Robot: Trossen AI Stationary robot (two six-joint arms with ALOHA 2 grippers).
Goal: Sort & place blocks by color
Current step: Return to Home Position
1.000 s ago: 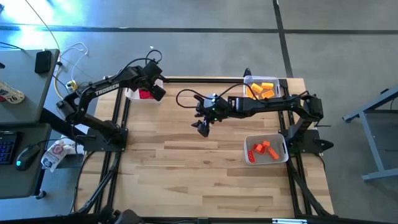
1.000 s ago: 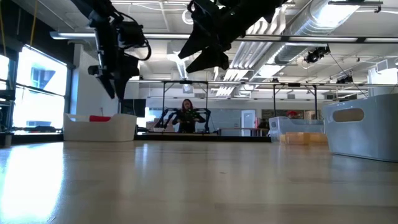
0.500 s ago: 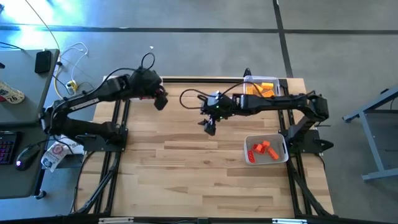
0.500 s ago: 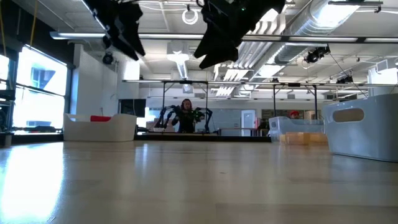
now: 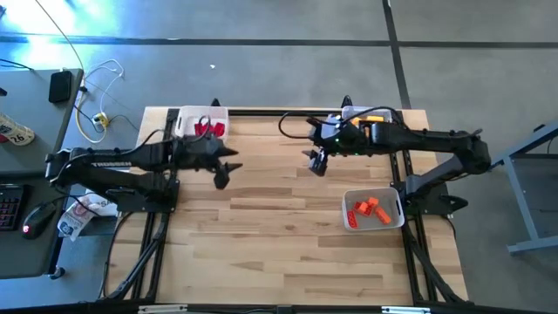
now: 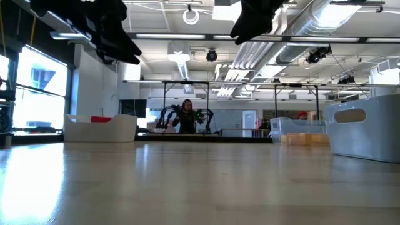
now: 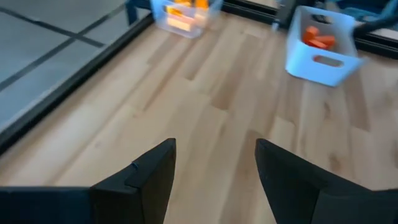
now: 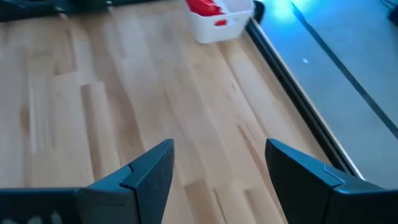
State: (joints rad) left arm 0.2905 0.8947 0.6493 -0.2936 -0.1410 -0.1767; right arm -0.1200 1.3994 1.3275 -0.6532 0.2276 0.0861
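All the blocks I see lie in trays. Red blocks sit in a white tray at the far left. Yellow and orange blocks fill a clear tray at the far right, and orange blocks lie in a white tray at the near right. My left gripper hovers open and empty over bare table, nearer than the red tray. My right gripper hovers open and empty left of the clear tray, high above the table. Both wrist views show only wood between the fingers.
A black frame rail runs along the table's far edge. The wide wooden middle and near part of the table carries nothing. Beyond the table, a person sits far off in the room.
My left gripper has drawn back from above the red tray toward the table's near edge, tipping from pointing down to a slant. My right gripper has risen and gone toward the right and far edge, nearer the clear tray. Both have stayed open and empty.
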